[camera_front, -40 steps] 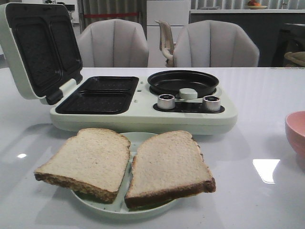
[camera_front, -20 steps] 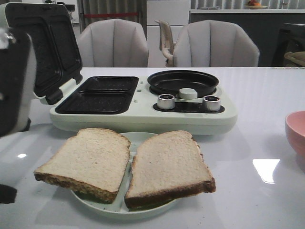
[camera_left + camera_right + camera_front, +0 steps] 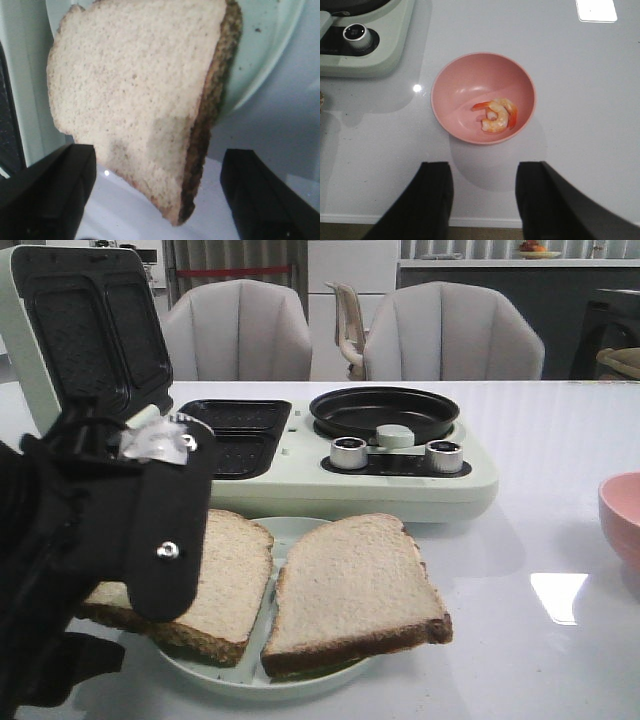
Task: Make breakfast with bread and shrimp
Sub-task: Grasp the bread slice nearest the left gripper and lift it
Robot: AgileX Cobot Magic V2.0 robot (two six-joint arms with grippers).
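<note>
While both bread slices lie flat on the pale green plate (image 3: 300,675) at table front, left slice (image 3: 225,580) sits w/ its dark crust edge toward camera, domed top toward the sandwich maker (image 3: 300,475); right slice (image 3: 350,590) same orientation, just beside it, inner edges nearly touching. Both overhang the plate rim.

Left gripper (image 3: 157,192): fingers apart, one each side of the left slice's crust corner, not touching it as far as wrist view shows. Fingertips visible in wrist view. In front view the left arm (image 3: 90,560) blocks the left half of that slice + part of the maker's grill wells; a finger is visible there.

Shrimp (image 3: 497,115): small curled orange/white cluster in pink bowl (image 3: 460,90), off to the robot's right on the white table (image 3: 580,75). Piece count hard to make out, looks like 1-2 tangled; tail points away from cluster toward bowl centre. Bowl only partly in front view, cut off at right edge.

Right gripper (image 3: 482,197): fingers apart, holding nothing, hanging near the bowl on the table-edge side. Tips in frame.

Maker lid (image 3: 80,330) is up, tilted back; round pan (image 3: 385,410) + two knobs at right.
</note>
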